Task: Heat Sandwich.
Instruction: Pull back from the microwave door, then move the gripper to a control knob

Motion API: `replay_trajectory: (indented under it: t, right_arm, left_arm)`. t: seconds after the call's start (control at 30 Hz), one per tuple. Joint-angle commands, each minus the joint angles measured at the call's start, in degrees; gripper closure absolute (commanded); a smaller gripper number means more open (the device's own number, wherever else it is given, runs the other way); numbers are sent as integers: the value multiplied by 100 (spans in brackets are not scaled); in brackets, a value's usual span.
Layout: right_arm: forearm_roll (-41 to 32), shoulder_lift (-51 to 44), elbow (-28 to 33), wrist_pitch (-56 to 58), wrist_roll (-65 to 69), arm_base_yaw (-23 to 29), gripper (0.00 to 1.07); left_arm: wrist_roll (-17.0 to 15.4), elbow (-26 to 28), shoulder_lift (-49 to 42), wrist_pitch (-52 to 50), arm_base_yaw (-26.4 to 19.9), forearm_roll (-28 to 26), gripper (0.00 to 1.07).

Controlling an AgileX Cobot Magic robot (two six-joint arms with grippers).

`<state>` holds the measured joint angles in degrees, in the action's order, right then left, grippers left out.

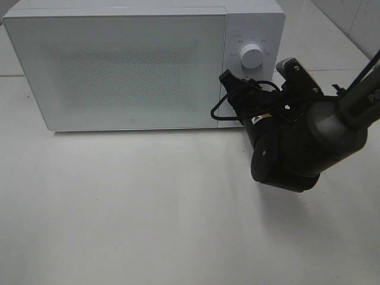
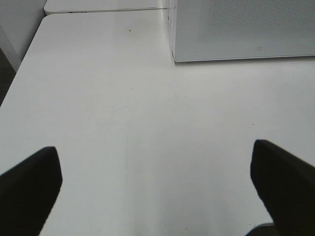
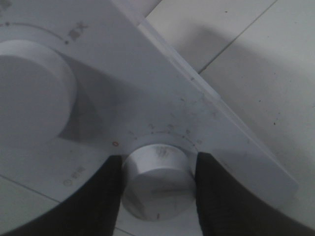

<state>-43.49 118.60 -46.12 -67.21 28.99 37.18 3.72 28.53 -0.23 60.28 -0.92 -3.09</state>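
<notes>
Two dials are sitting on the microwave [image 1: 264,21] panel, and the right gripper [image 3: 158,199] is clamping the lower dial [image 3: 156,167], with a dark finger [image 3: 98,201] pressing on each side of it. The upper dial [image 1: 253,57] is standing free just above.

The microwave is sitting square on a plain white table [image 1: 119,208]. Its door [image 1: 119,71] is lying shut, speckled and showing nothing through, so where the sandwich is I cannot tell; no view is catching it.

In front of the microwave the tabletop is running smooth and bare, giving wide room on the door side. The right arm [image 1: 297,148] is hanging over the table in front of the panel, its black cable [image 1: 212,111] looping against the door's edge.

Off past the microwave's door-side corner, the left gripper [image 2: 157,184] is hovering over bare table with its jaws spread wide, holding nothing. Beyond that corner the table edge [image 2: 29,54] is slanting away beside dark floor [image 2: 4,73], and a second white top [image 2: 98,5] is butting up behind. Behind the panel side, the second white top and a grey partition are showing.
</notes>
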Motion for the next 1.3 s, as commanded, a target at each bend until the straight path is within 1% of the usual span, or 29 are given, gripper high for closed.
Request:
replay_trajectory:
  t: [0.03, 0.13, 0.17, 0.27, 0.3, 0.43, 0.6, 1.0, 1.17, 1.23, 1.27, 1.3]
  right_arm:
    - [361, -34, -63, -103, 934, -11, 99]
    - [384, -34, -63, -97, 1318, -11, 99]
    - [390, -34, -63, -97, 1736, -11, 99]
    - [378, -34, -63, -109, 2355, -11, 98]
    - [378, -34, -63, -109, 2355, -11, 98]
    - [367, -34, -63, -138, 3558, -11, 98]
    - [355, -34, -63, -138, 4028, -11, 97]
    - [378, -34, -57, -132, 3908, -11, 94]
    - [378, -34, -57, -132, 3908, -11, 88]
    - [378, -34, -57, -138, 3908, -11, 77]
    - [378, -34, -57, -138, 3908, -11, 77]
    - [378, -34, -57, -138, 3908, -11, 72]
  left_arm:
    - [-23, -17, -160, -74, 6, -40, 5]
    - [-23, -17, -160, -74, 6, -40, 5]
    - [-23, -17, -160, -74, 6, -40, 5]
    - [-23, -17, -160, -74, 6, -40, 5]
    - [-23, -17, -160, -74, 6, -40, 5]
    - [-23, -17, -160, -74, 6, -40, 5]
    - [-23, -17, -160, -74, 6, -40, 5]
    - [-23, -17, -160, -74, 6, -40, 5]
    - [-23, -17, -160, -74, 6, -40, 5]
    - [-23, -17, -160, -74, 6, -40, 5]
    - [-23, -17, -160, -74, 6, -40, 5]
    - [-23, -17, -160, -74, 6, -40, 5]
